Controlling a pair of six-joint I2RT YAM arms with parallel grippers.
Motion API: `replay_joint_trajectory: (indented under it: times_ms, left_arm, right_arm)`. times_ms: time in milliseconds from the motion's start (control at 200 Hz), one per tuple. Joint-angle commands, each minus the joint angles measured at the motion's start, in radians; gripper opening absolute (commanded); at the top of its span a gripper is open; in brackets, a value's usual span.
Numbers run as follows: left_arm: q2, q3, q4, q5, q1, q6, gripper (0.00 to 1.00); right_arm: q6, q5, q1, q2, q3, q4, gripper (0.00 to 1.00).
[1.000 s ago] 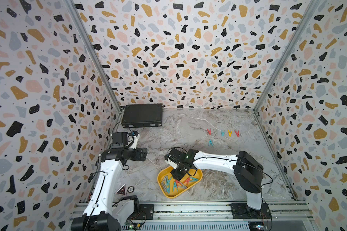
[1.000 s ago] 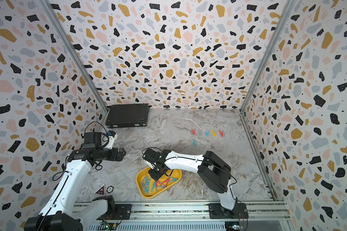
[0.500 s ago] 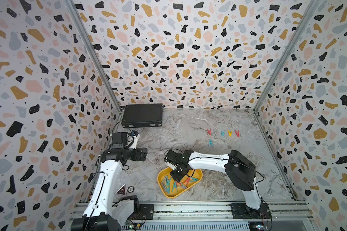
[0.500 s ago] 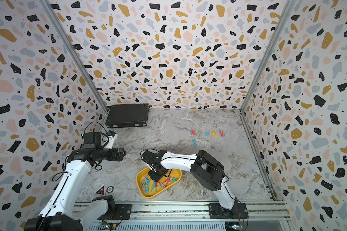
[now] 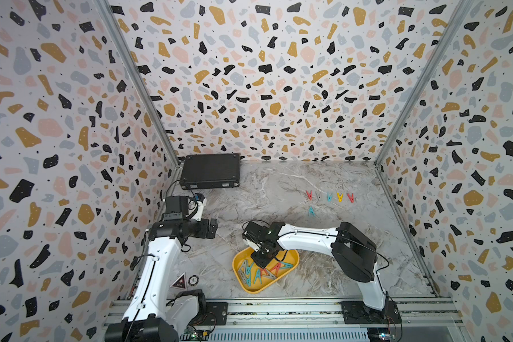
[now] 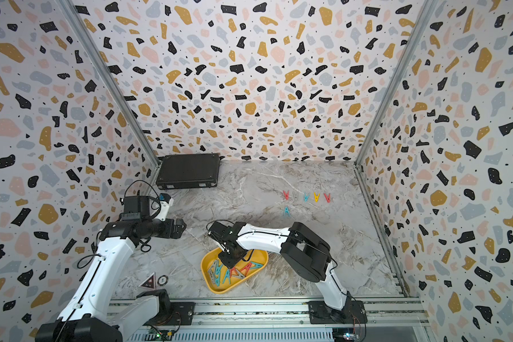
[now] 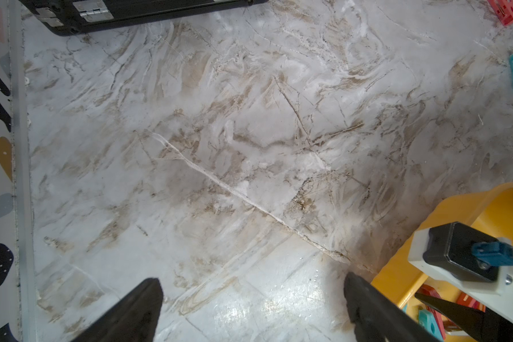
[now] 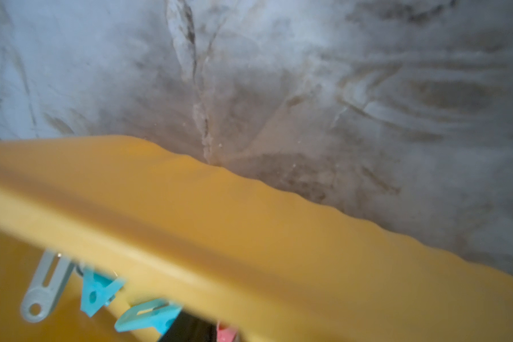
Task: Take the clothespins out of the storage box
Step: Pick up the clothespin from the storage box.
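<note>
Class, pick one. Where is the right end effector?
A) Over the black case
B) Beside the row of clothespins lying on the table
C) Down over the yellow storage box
C: in a top view the right end effector points down into the storage box, just above the clothespins lying in it.

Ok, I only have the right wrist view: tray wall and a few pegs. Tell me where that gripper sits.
Observer: The right gripper is down inside the tray, low over the pegs piled there.
Operator: Report what's out of the tray.
Observer: A row of pegs lies on the table beyond the tray, with one teal peg apart, nearer the tray.
Operator: Now give me the left arm.
Observer: The left gripper is open and empty, above bare table beside the tray.
</note>
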Motion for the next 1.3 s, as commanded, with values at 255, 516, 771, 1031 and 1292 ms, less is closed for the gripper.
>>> replay_joint_trajectory:
  times_ms: [255,516,771,1031,1292]
  left_arm:
    - [-0.017,-0.007,0.018,0.012,0.008,0.001,1.0]
    - [-0.016,-0.007,0.019,0.013,0.008,0.001,1.0]
    - [-0.017,-0.007,0.02,0.013,0.01,0.001,1.0]
    - [-0.023,-0.004,0.018,0.012,0.01,-0.002,1.0]
    - [-0.027,-0.001,0.014,0.033,0.01,-0.002,1.0]
  right_arm:
    - [0.017,0.018,0.002,-0.011,-0.018,-0.027,0.29]
    - [0.013,0.031,0.001,-0.03,-0.031,-0.019,0.23]
    - [0.018,0.044,0.0,-0.063,-0.014,-0.035,0.43]
    - [0.095,0.062,-0.01,-0.069,-0.008,-0.083,0.46]
    - [0.178,0.066,-0.018,-0.073,-0.002,-0.083,0.52]
